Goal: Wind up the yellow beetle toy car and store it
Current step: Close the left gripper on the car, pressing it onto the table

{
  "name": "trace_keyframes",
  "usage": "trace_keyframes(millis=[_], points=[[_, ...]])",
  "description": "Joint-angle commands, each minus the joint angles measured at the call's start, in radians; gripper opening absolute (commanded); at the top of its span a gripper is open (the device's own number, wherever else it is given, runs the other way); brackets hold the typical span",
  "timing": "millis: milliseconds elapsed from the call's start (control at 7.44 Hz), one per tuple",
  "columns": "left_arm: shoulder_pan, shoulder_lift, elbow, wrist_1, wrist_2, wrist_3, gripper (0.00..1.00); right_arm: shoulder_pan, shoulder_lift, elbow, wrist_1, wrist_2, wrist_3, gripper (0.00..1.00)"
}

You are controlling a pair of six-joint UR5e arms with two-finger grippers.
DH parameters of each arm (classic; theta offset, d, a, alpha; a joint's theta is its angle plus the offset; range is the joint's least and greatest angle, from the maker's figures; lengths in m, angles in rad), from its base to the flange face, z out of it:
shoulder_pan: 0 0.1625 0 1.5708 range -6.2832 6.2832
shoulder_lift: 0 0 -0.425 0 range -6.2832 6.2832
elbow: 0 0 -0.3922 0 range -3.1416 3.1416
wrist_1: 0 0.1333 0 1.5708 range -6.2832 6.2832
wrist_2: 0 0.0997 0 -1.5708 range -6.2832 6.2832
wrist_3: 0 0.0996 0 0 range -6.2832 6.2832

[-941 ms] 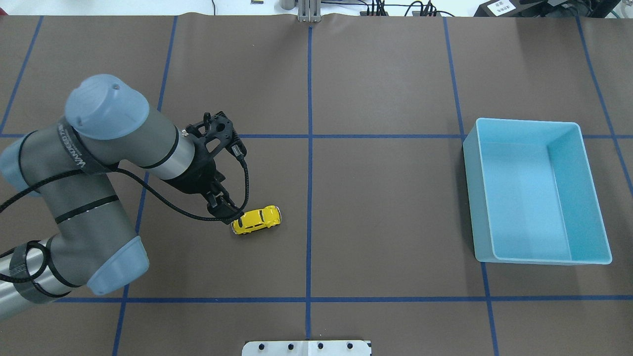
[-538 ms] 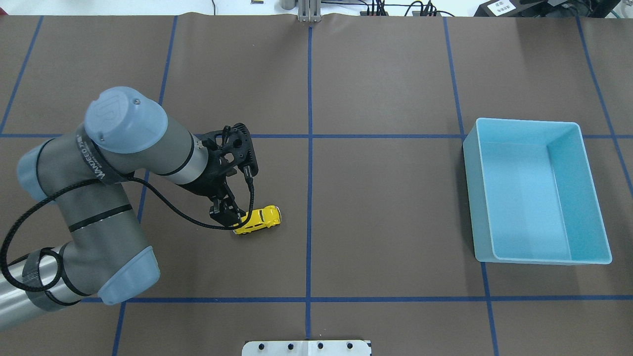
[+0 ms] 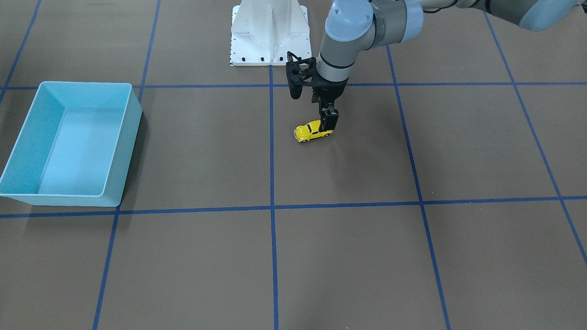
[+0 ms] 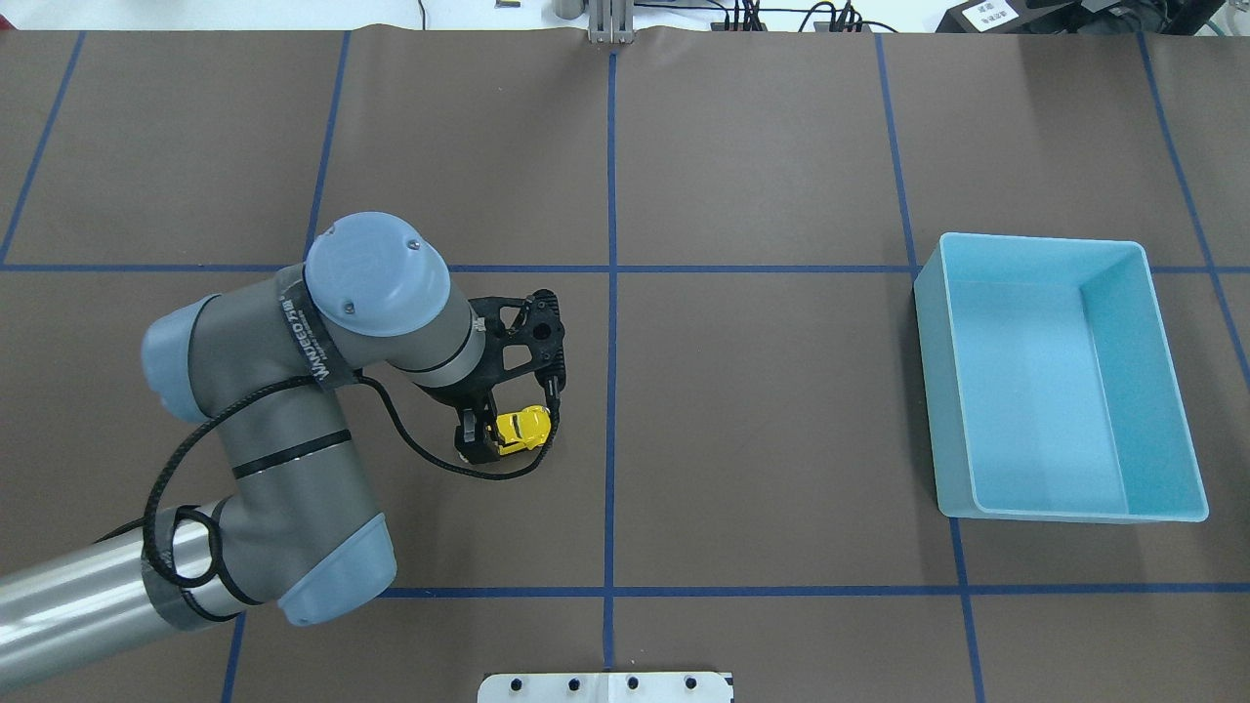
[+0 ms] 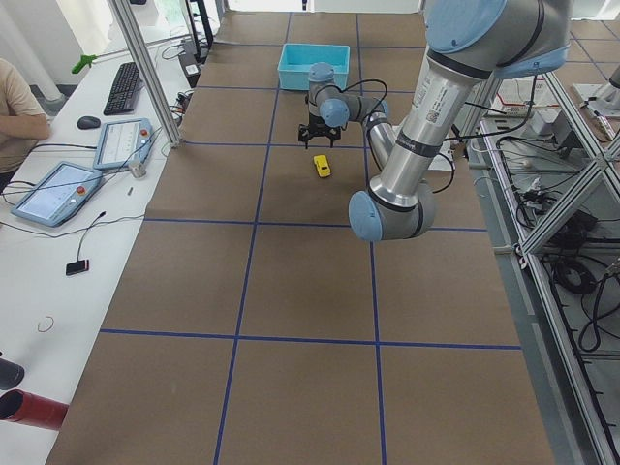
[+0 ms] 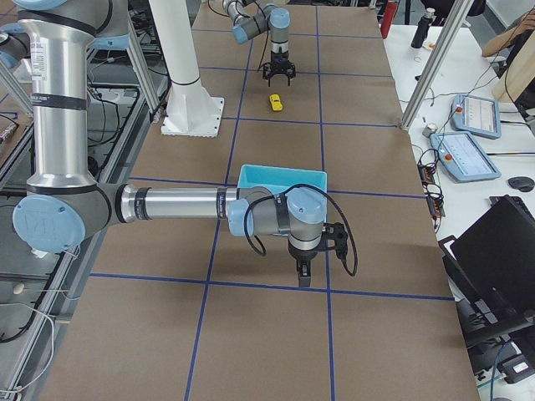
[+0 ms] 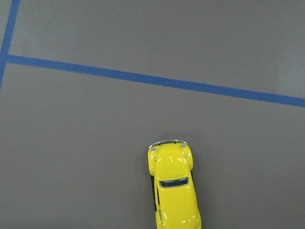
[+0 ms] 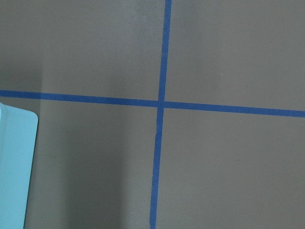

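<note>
glossy rounded yellow beetle toy car (image 4: 523, 427) | left gripper (image 4: 479, 441) at rear — closure unclear | right gripper (image 6: 303, 274) — unclear

The left hand (image 4: 479, 438) hides the yellow beetle toy car's (image 4: 524, 426) rear.

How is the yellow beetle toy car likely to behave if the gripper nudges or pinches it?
The yellow beetle toy car stands on its wheels, so a lengthwise nudge would likely roll it. Its glossy, rounded shell may slip in the left gripper. It looks small and rigid, probably light.
</note>
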Motion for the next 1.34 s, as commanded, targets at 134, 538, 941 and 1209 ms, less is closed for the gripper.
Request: trace_keyframes(millis=[134, 538, 941, 1209], points=[[0.041, -0.053, 0.094, 0.001, 0.059, -0.108, 1.00, 0.000, 0.000, 0.000, 0.000, 0.000, 0.001, 1.00], [0.079, -0.075, 0.145, 0.000, 0.072, -0.107, 1.00, 0.003, 0.000, 0.003, 0.000, 0.002, 0.000, 1.00], [0.084, -0.076, 0.163, -0.005, 0.092, -0.099, 1.00, 0.003, -0.002, 0.005, 0.000, 0.006, 0.000, 1.00], [0.084, -0.079, 0.182, -0.026, 0.101, -0.099, 1.00, 0.011, -0.011, 0.009, 0.000, 0.008, -0.002, 1.00]])
